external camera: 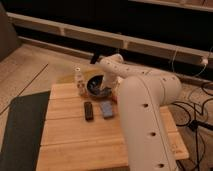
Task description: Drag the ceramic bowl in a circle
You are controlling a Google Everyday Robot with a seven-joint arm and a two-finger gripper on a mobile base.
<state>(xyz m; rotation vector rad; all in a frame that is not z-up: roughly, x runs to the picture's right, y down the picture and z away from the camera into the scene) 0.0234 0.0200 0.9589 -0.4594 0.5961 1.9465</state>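
The ceramic bowl (pixel 95 85) sat upright near the far edge of the wooden counter (pixel 75 145), roughly midway along that edge. Its black rim ringed a mottled bluish-grey inside. The gripper (pixel 104 89) was lowered at the bowl's right side, right over the rim, with its jaws standing apart and not clamped on anything. Whether a jaw reached inside the bowl or touched the rim could not be made out.

Just left of the bowl stood a small pale bottle (pixel 78 80), upright and close to the rim; whether the two touched could not be told. Nearer the camera, close to the bowl, a flat black bar (pixel 88 110) lay on the planks with its long side running front to back. A flat blue rectangular object (pixel 106 108) lay just to its right, apart from it.

The robot's thick white arm (pixel 145 110) rose from the lower right and covered much of the counter's right half. It bent at a joint behind the bowl and came down to the gripper. A dark mat (pixel 20 130) lay on the floor (pixel 30 70) along the counter's left side. Black cables (pixel 200 107) trailed on the floor to the right. A pale rail (pixel 75 32) ran along the dark wall behind.
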